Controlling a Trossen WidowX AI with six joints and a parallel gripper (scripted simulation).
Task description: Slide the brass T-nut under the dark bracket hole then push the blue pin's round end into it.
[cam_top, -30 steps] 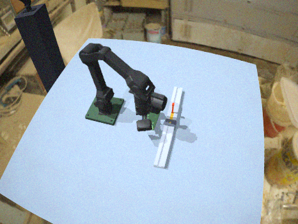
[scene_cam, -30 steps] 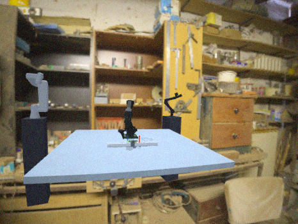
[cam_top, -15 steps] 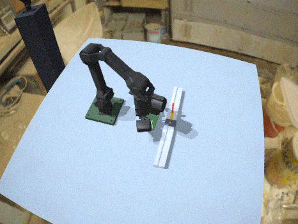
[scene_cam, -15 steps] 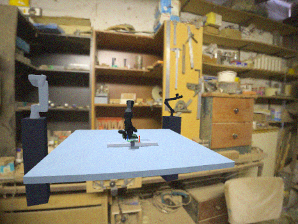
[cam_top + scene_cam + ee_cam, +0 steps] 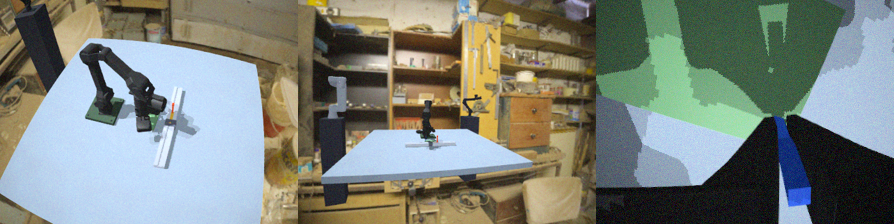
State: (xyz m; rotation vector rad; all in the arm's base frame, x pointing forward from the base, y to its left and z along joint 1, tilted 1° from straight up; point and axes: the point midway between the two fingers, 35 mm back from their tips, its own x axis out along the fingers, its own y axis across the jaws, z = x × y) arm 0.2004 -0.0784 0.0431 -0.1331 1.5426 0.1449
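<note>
In the wrist view my gripper (image 5: 780,125) is shut on the blue pin (image 5: 792,157). The pin runs between the dark fingers, with its bright square end toward the camera. Its other end is hidden at the fingertips, over the green tray (image 5: 721,117) (image 5: 155,122). In the top view the fingers are visible at the arm's tip. The aluminum rail (image 5: 164,148) (image 5: 414,145) lies beside the tray. The dark bracket (image 5: 170,122) (image 5: 430,144) spans the rail. The T-nut's orange handle (image 5: 172,107) (image 5: 437,138) sticks up at the bracket. The nut itself cannot be made out.
The arm's green base plate (image 5: 93,116) stands on the blue table (image 5: 105,166) (image 5: 394,163). The arm reaches over the tray, close to the rail and the upright handle. Dark pedestals (image 5: 333,150) (image 5: 469,124) stand beyond the table's edges.
</note>
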